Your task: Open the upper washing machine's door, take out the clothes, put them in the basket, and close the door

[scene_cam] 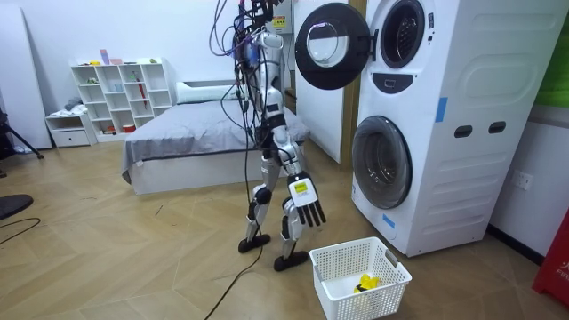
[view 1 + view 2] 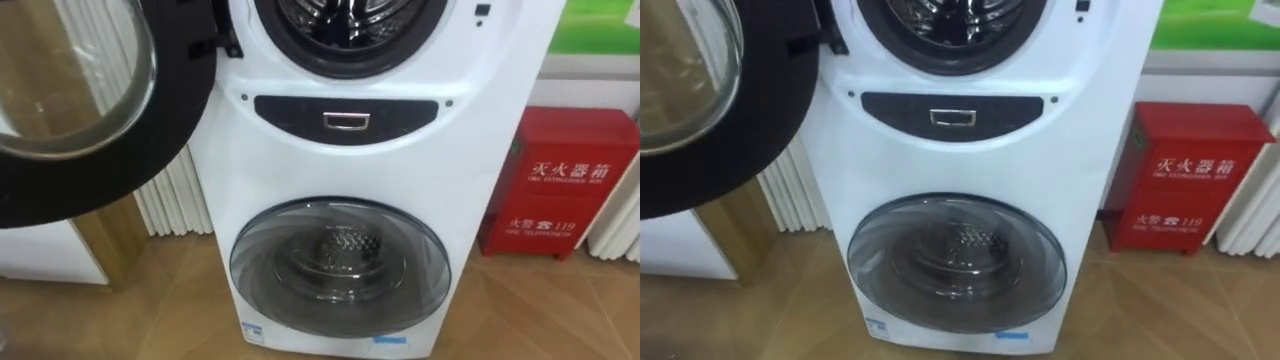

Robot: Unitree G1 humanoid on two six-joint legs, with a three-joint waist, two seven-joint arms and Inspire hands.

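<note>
Room view | robot stands facing stacked white front-loading washing machines (image 1: 462, 98) | upper round black-rimmed glass door (image 1: 331, 44) swung open | right hand (image 1: 308, 209) hangs low, fingers straight, empty | white slatted plastic basket (image 1: 331, 265) by its feet

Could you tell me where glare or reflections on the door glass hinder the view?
Left eye view: faint sheen on the lower door, its drum visible through it; pale streaks across the glass of the open upper door. Room view: a bright patch on that glass.
</note>
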